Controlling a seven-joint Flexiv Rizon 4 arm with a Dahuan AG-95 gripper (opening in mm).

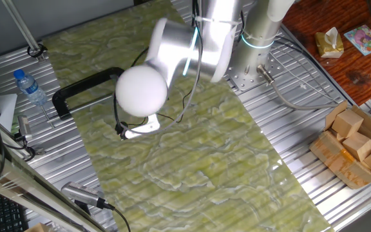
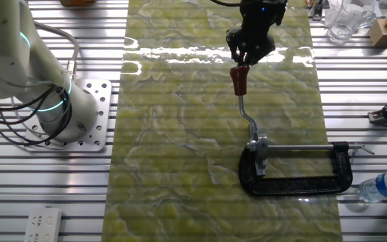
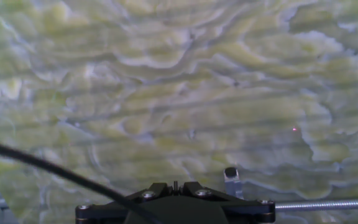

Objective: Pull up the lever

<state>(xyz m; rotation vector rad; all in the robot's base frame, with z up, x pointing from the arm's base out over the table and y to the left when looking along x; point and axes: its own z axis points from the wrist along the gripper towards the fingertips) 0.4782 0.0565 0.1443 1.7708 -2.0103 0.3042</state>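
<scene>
— So where does the lever (image 2: 245, 104) lie from the gripper (image 2: 244, 62)?

— Seen from the other fixed view, straight toward six o'clock. Its red-brown cap (image 2: 239, 78) sits right under the fingertips, and the silver rod runs on down to the joint on the black clamp (image 2: 294, 176).

— Long axis, then?

— Twelve to six, nearly in line with the hand.

— Has the gripper got hold of it?

— That cannot be told; its fingertips are at the cap's top, but whether they grip it is not clear.
</scene>
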